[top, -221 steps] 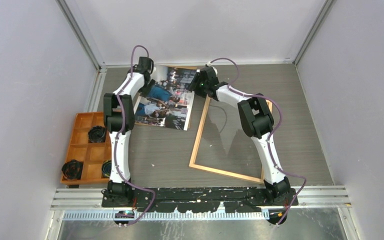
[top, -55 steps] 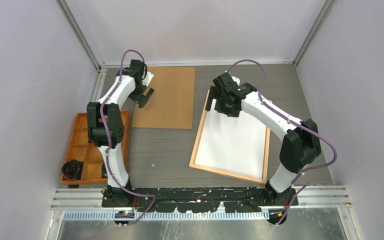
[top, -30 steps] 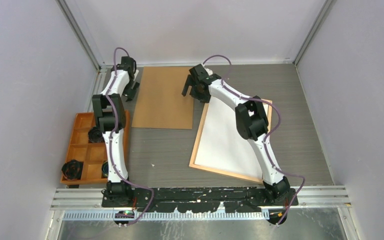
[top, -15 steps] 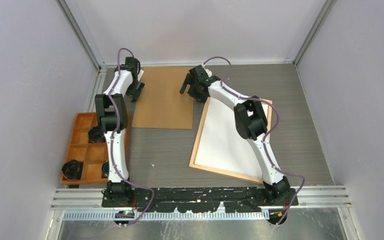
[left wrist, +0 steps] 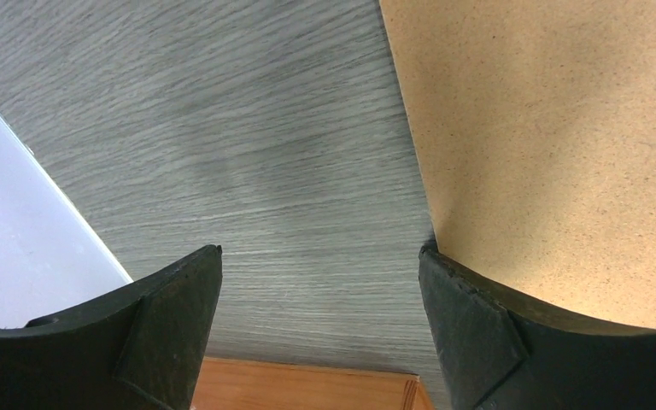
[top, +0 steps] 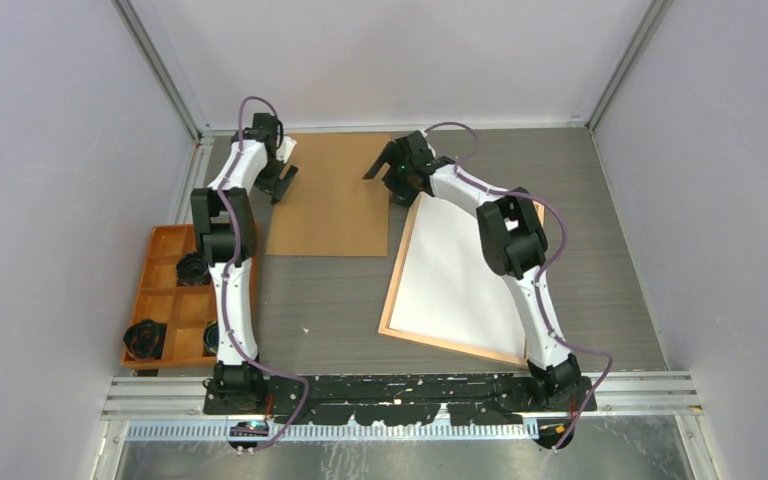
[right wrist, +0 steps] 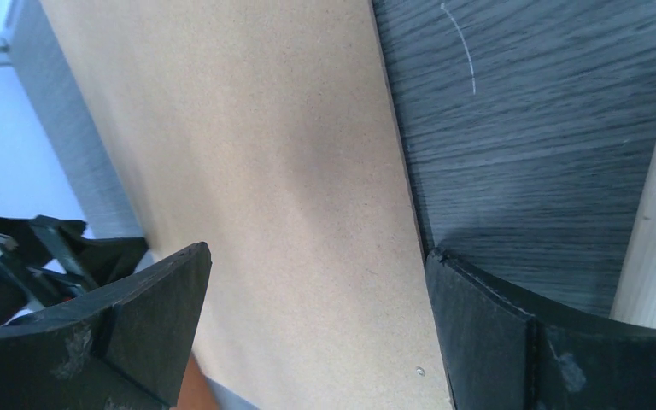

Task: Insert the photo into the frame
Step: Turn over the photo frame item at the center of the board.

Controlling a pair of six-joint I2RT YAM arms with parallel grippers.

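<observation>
At the near left, an orange compartment tray (top: 160, 302) holds black round parts (top: 144, 338) in three of its sections. The left gripper (left wrist: 320, 256), released and empty, straddles the brown backing board's (top: 330, 200) left edge; the right gripper (right wrist: 316, 256), equally wide and empty, straddles its right edge. Further right, the photo (top: 465, 270) lies white back up inside the frame (top: 393, 285).

Far edge of frame (top: 390, 292) — under right arm (top: 508, 238)

Robotics lab cell, plain pale walls (top: 400, 60), aluminium rail (top: 640, 385), wood-grain tabletop (top: 600, 250)
</observation>
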